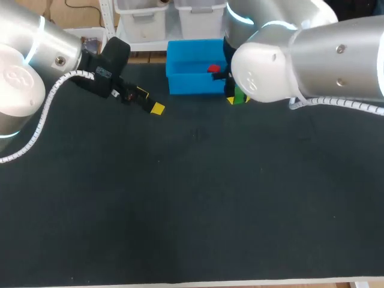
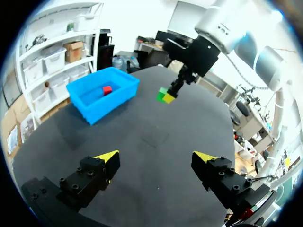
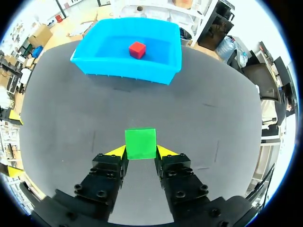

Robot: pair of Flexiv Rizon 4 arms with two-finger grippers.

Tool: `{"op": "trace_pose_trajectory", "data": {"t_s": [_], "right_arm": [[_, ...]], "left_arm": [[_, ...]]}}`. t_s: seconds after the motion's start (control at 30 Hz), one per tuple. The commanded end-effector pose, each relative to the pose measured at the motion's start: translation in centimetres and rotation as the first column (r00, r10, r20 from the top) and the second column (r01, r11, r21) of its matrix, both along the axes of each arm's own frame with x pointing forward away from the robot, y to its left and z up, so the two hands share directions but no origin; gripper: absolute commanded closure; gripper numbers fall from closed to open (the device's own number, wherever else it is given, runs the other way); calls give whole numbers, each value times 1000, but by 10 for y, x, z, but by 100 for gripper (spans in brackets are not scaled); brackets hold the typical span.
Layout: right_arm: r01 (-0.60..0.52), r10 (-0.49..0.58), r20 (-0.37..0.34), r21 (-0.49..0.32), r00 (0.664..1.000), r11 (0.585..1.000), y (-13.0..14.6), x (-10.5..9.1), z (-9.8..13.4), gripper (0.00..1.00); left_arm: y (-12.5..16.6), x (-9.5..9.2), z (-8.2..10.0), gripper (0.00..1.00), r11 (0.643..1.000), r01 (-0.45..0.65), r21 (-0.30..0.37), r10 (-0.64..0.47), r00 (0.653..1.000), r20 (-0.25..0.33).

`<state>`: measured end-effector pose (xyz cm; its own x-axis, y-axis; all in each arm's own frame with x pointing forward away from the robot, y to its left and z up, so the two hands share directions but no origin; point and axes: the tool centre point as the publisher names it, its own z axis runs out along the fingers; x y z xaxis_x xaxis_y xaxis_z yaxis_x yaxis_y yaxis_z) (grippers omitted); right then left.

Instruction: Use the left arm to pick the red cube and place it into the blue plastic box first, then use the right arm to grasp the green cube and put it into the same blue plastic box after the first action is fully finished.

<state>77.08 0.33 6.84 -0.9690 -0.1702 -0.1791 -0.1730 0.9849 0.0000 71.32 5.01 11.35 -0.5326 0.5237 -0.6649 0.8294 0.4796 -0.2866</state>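
Small red cube [image 3: 137,49] sits inside the bright blue plastic box [image 1: 192,84], on its floor, nearer the box's right end in the head view. Box stands at the far edge of the dark desk [image 1: 192,210], approx. mid-way along it.

Left arm [image 1: 36,48] comes in from the far-left corner. The left fingers [image 1: 150,100] are spread wide w/ nothing between them, over bare desk just left of the box and apart from it. In the left wrist view both yellow tips [image 2: 108,156] stand well apart, w/ only desk surface between.

Right arm [image 1: 312,54] comes in from the right, its elbow covering the box's right end in the head view. The right fingers [image 3: 140,153] are closed onto the small green cube [image 3: 140,142]; one yellow tip presses each side, seen clearly in the right wrist view. Green cube is outside the box, just off its near right corner, w/ the box ahead of the fingers. The cube is lifted off the desk.
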Motion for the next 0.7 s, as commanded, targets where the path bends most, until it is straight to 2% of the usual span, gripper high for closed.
{"op": "trace_pose_trajectory", "data": {"t_s": [0.03, 0.33, 0.7], "right_arm": [[0, 0, 27, 10, 1000, 1000, -5, -9, 6, 100], [-34, 32, 76, 26, 997, 999, 2, -2, 18, 100], [-90, 68, 179, 117, 982, 989, -5, 28, 33, 100]], "left_arm": [[1, 0, -1, 0, 1000, 2, -6, -2, 1000, 5], [1, 0, -1, 0, 1000, 2, -6, -2, 1000, 5], [1, 0, -1, 0, 1000, 2, -6, -2, 1000, 5]]}}
